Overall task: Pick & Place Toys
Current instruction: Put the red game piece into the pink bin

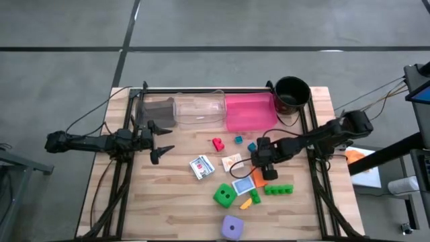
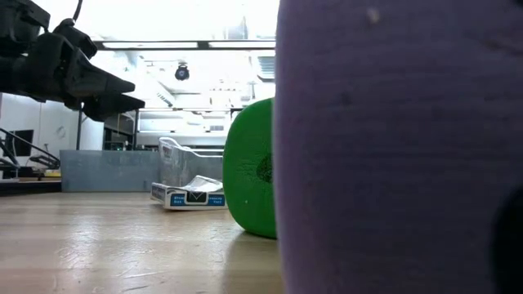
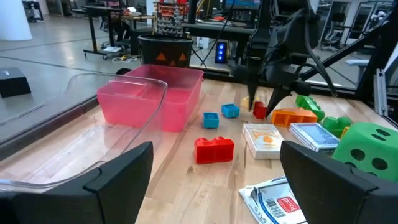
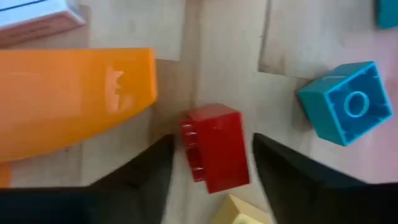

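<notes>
Right gripper (image 4: 211, 168) spread astride small red brick (image 4: 214, 146), frame centre: light, rigid, slick plastic; pinch studded side and side opposite.

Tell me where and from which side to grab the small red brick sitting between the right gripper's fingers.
Grip the small red brick across its studded side and the side opposite, coming straight down from above. It lies flat on the table, studs facing sideways toward the orange brick, and the right gripper already straddles it with a finger on each of those sides. The teal brick sits apart, leaving room for the fingers.
</notes>
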Robot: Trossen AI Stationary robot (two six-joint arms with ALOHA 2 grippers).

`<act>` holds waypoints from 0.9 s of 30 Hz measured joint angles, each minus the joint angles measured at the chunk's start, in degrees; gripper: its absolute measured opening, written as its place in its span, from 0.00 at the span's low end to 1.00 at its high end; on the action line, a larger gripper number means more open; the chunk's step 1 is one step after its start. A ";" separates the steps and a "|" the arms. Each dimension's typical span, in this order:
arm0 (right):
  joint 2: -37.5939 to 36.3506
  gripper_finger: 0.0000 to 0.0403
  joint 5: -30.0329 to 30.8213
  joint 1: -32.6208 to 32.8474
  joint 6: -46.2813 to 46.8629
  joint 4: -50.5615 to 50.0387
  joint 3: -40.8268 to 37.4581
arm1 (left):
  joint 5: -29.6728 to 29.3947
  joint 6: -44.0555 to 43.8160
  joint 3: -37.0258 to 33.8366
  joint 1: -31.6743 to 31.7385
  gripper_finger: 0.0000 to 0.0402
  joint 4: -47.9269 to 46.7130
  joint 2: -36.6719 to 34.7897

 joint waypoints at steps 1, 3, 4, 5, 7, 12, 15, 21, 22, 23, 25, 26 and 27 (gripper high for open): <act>0.03 0.40 -0.16 0.02 0.06 0.03 0.00 | -0.09 0.00 0.00 0.01 0.87 0.00 -0.01; -0.27 0.26 0.16 0.00 0.15 0.00 -0.06 | -0.21 -0.01 0.00 0.02 0.87 0.00 0.00; -0.40 0.21 0.94 -0.04 0.18 -0.15 -0.09 | -0.23 -0.02 0.00 0.02 0.87 0.00 -0.02; -0.68 0.22 1.30 -0.13 0.29 -0.38 -0.12 | -0.26 -0.02 0.00 0.02 0.87 0.00 0.00; -1.46 0.22 1.41 -0.13 0.69 -0.37 -0.17 | -0.35 -0.02 0.00 0.02 0.87 0.00 -0.02; -4.50 0.22 1.69 -0.09 1.25 -0.57 -0.15 | -0.37 -0.28 0.00 0.02 0.87 0.00 0.00; -8.03 0.22 2.49 -0.04 1.25 -0.32 -0.09 | -0.37 -0.31 0.00 0.01 0.87 -0.01 0.00; -16.62 0.22 4.71 -0.17 -2.04 13.43 -1.61 | -0.37 -0.39 0.00 0.02 0.87 -0.03 0.00; -17.91 0.22 4.28 -0.17 -3.46 18.97 -2.82 | -0.37 -0.39 0.00 0.02 0.87 -0.02 -0.01; -18.90 0.22 3.17 -0.34 -5.01 24.96 -4.40 | -0.37 -0.42 0.00 0.02 0.87 -0.03 -0.01; -20.35 0.22 0.10 -1.20 -7.73 37.89 -8.26 | -0.37 -0.44 0.00 0.02 0.87 -0.03 -0.01; -20.69 0.22 -1.21 -2.05 -8.55 44.11 -10.47 | -0.37 -0.46 0.00 0.02 0.87 -0.04 0.01; -20.87 0.22 -1.76 -3.15 -9.12 49.36 -12.70 | -0.37 -0.58 0.00 0.00 0.87 -0.04 0.18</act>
